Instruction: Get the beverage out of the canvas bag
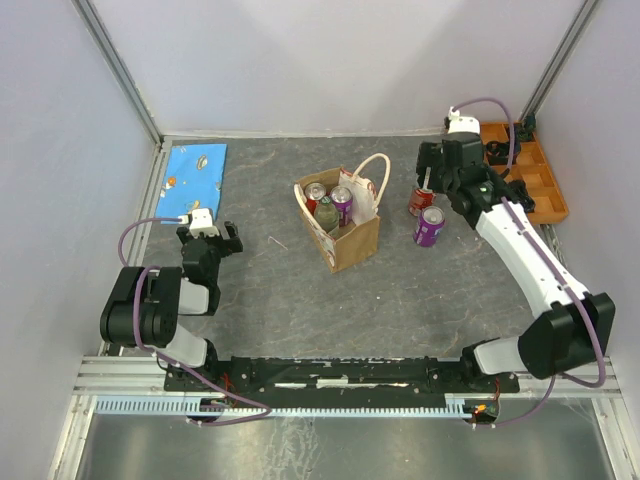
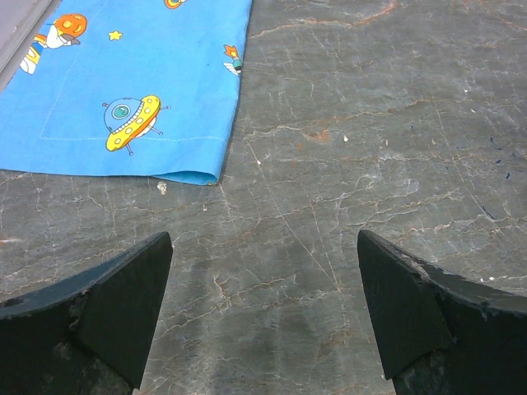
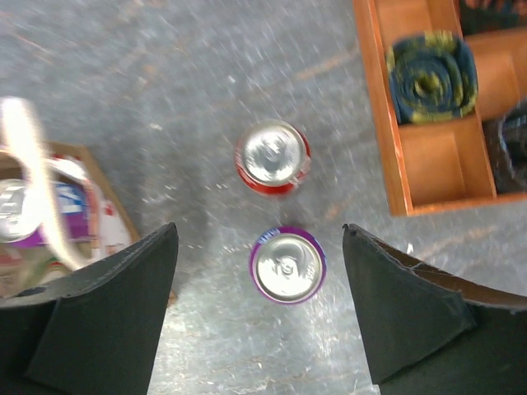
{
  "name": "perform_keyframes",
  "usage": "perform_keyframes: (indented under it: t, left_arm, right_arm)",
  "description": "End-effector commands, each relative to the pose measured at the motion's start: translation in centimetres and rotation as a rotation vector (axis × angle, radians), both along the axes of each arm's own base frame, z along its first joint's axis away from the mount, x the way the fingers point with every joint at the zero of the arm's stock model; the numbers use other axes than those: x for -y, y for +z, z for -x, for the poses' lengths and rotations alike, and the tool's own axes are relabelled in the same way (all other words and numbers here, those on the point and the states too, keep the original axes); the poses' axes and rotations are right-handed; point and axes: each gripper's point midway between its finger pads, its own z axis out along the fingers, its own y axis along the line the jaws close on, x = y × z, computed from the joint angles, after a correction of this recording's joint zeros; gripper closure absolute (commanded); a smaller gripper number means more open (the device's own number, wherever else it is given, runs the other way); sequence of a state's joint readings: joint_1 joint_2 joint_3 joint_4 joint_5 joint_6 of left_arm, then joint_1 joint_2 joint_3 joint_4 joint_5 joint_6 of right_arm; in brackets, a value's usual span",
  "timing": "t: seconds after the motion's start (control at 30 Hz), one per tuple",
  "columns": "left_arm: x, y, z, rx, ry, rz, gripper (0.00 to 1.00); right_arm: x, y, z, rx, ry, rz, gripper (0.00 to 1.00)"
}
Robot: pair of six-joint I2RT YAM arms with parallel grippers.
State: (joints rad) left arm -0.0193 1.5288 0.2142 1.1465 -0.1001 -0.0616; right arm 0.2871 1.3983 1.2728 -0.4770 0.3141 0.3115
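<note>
The tan canvas bag (image 1: 350, 235) stands open mid-table with cream handles; its edge shows in the right wrist view (image 3: 82, 177). Inside it are a red can (image 1: 316, 192), a purple can (image 1: 342, 201) and a dark green bottle (image 1: 325, 213). Right of the bag, a red can (image 1: 421, 201) (image 3: 272, 157) and a purple can (image 1: 430, 226) (image 3: 287, 266) stand on the table. My right gripper (image 1: 434, 170) (image 3: 259, 232) hangs open and empty above these two cans. My left gripper (image 1: 208, 233) (image 2: 263, 240) is open and empty, low at the left, far from the bag.
An orange compartment tray (image 1: 540, 190) (image 3: 391, 148) sits at the far right, holding a rolled blue-yellow cloth (image 3: 431, 76) and dark items. A blue cartoon-print cloth (image 1: 195, 170) (image 2: 123, 82) lies flat at the far left, ahead of the left gripper.
</note>
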Motion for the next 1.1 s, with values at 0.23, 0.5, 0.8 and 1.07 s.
perform_keyframes:
  t: [0.23, 0.5, 0.8, 1.07]
  left_arm:
    - [-0.2, 1.8, -0.8, 0.058, 0.003, -0.043, 0.01]
    - [-0.3, 1.8, -0.8, 0.058, 0.004, -0.043, 0.01]
    - [-0.2, 1.8, -0.8, 0.058, 0.002, -0.043, 0.01]
    - [-0.2, 1.8, -0.8, 0.059, 0.002, -0.043, 0.01]
  right_arm:
    - [-13.6, 8.1, 2.0, 0.177, 0.549, -0.02, 0.22]
    - [-18.9, 4.9, 2.0, 0.117, 0.698, -0.112, 0.25]
    - [-23.6, 2.0, 1.2, 0.101, 0.845, -0.158, 0.28]
    - [-25.4, -0.8, 1.2, 0.103, 0.907, -0.115, 0.33]
